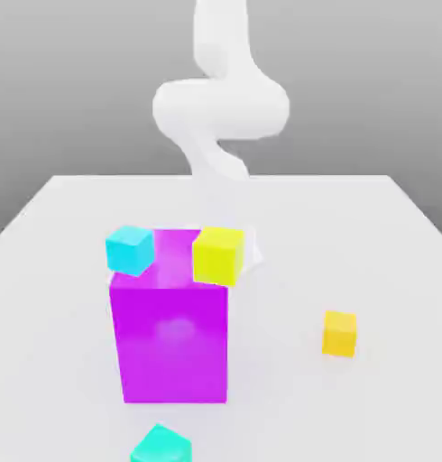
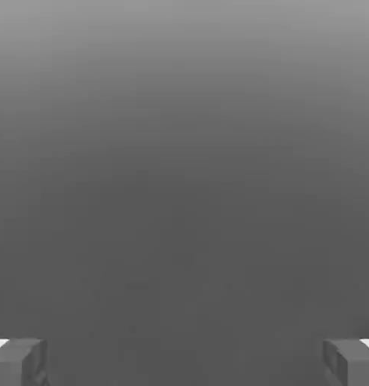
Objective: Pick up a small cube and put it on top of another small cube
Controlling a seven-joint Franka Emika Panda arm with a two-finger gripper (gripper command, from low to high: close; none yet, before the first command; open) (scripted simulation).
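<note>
Gripper (image 2: 184, 362) spread wide, empty, ready for grasp. We target small orange cube (image 1: 339, 333), sitting apart on table (image 1: 387, 262), easy reach.

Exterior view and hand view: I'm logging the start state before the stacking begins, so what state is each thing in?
Amber cube: on the table, apart, untouched.
Magenta block: upright on the table.
Cyan cube: beside the block's top edge.
Lemon-yellow cube: at the block's top edge.
Teal cube: in front of the block.
Tool: open, holding nothing.
</note>
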